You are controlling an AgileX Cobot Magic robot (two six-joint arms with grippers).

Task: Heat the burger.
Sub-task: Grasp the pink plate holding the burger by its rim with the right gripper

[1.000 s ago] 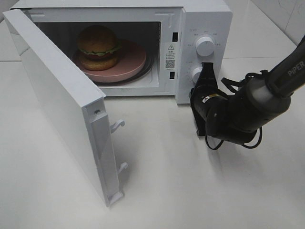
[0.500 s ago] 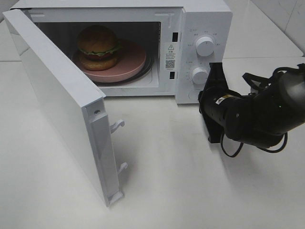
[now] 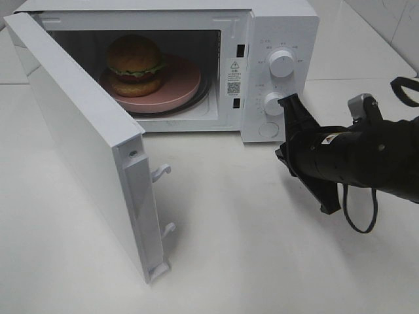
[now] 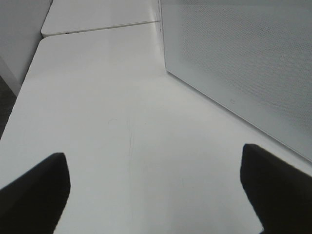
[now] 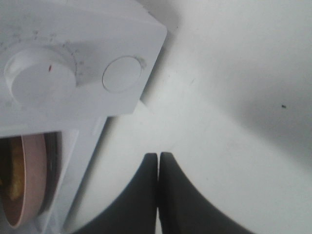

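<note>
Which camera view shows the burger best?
The exterior high view: the burger sits whole on the pink plate inside the open microwave, bun, lettuce and patty visible. The right wrist view catches only a blurred sliver of it beside the plate's rim. The left wrist view shows none of it, just the door and table.

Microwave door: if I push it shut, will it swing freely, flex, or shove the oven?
Probably swings as one stiff piece: the door looks a rigid slab with two latch hooks at its free edge. Likely light for its size, being thin. The microwave stands loose on a smooth table, so a hard push might slide it.
</note>
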